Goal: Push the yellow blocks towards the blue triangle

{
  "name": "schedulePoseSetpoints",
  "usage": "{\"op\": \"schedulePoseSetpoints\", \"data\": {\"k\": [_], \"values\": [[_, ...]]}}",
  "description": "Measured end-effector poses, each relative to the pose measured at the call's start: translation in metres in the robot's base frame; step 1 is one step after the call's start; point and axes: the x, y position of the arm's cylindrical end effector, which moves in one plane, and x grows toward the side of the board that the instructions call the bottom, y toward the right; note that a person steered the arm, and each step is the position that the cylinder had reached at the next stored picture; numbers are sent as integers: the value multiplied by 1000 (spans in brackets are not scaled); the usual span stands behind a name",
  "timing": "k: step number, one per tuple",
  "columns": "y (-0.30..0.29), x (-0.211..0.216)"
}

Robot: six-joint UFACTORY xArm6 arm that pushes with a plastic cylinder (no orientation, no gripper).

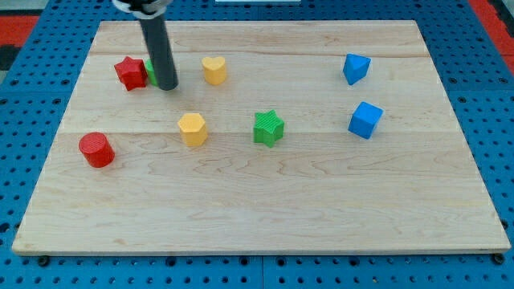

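A yellow heart block (214, 70) lies near the view's top, left of centre. A yellow hexagon block (193, 128) lies below it, toward the middle left. A blue triangle block (356, 68) sits at the view's upper right, with a blue cube (365, 120) just below it. My tip (167, 86) rests on the board left of the yellow heart, a short gap away, and up-left of the yellow hexagon. It stands right in front of a green block (149, 71), mostly hidden by the rod.
A red star block (129, 73) lies at the upper left, beside the green block. A red cylinder (96, 149) sits at the left. A green star (269, 128) lies near the centre. The wooden board (257, 217) rests on a blue pegboard.
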Motion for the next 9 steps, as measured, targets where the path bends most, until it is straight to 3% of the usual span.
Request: {"op": "schedulePoseSetpoints", "data": {"k": [3,5,6,7,9], "values": [[46,-31],[183,-34],[212,-34],[177,-22],[29,-5]]}}
